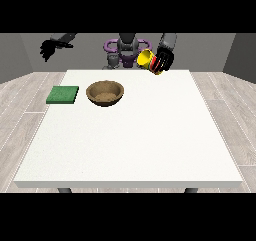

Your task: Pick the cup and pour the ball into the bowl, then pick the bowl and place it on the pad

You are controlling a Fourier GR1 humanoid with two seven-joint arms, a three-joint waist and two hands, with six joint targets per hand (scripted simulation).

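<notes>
hand at the view's right has fingers curled round the yellow cup, tipped w/ its mouth toward the bowl but well apart. bring the cup over the bowl before tipping more. ball not visible. other hand is up by the pad side, fingers can't tell.
</notes>
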